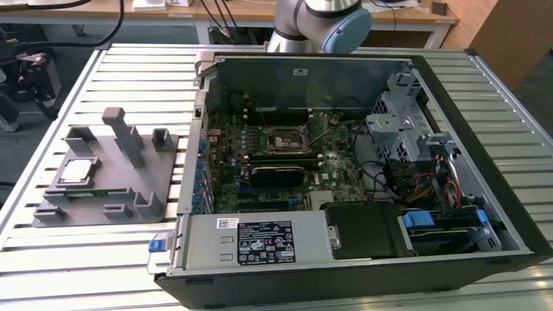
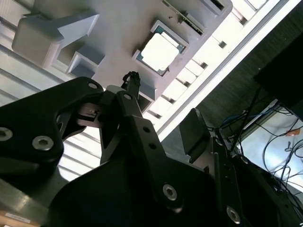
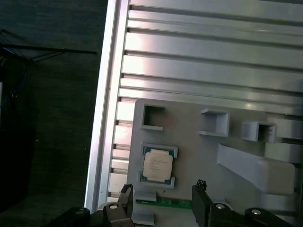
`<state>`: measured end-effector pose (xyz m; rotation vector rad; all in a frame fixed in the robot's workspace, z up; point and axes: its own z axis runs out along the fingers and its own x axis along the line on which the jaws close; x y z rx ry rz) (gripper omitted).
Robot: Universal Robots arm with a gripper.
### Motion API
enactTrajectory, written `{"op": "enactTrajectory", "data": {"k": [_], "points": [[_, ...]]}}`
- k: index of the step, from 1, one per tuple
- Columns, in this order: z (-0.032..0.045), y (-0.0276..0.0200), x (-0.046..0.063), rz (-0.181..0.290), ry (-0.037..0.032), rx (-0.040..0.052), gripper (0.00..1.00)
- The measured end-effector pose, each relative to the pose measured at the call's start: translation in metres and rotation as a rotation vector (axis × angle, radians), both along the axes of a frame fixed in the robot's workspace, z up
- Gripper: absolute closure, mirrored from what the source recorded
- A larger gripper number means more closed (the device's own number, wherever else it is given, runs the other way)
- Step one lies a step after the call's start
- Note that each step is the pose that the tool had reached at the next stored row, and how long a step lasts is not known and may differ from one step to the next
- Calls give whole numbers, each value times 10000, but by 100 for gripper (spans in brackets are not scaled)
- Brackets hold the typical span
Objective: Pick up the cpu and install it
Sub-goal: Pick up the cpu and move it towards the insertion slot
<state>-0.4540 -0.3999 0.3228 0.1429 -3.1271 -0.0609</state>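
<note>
The cpu point(image 1: 78, 170) sits in its grey holder point(image 1: 82, 215) at the exterior view's left; pincer point(image 3: 163, 189) hovers above, wide, empty. Pickup stage; needs squaring over the chip.

The cpu point(image 3: 157, 164) is sitting in a recess of the grey holder tray point(image 3: 189, 156), tray lying on the slatted table point(image 3: 213, 56). The gripper point(image 3: 164, 189) is hovering near it, fingers point(image 3: 203, 208) spread, gripping nothing. A green memory strip point(image 3: 177, 204) is lying just beside the cpu.
</note>
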Motion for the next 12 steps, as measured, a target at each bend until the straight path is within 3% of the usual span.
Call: {"op": "enactTrajectory", "data": {"k": [2, 3, 12], "points": [[-31, 0, 0, 0, 0, -8, 40], [-49, 0, 0, 0, 0, -9, 34], [-212, 0, 0, -86, -8, -14, 34]]}}
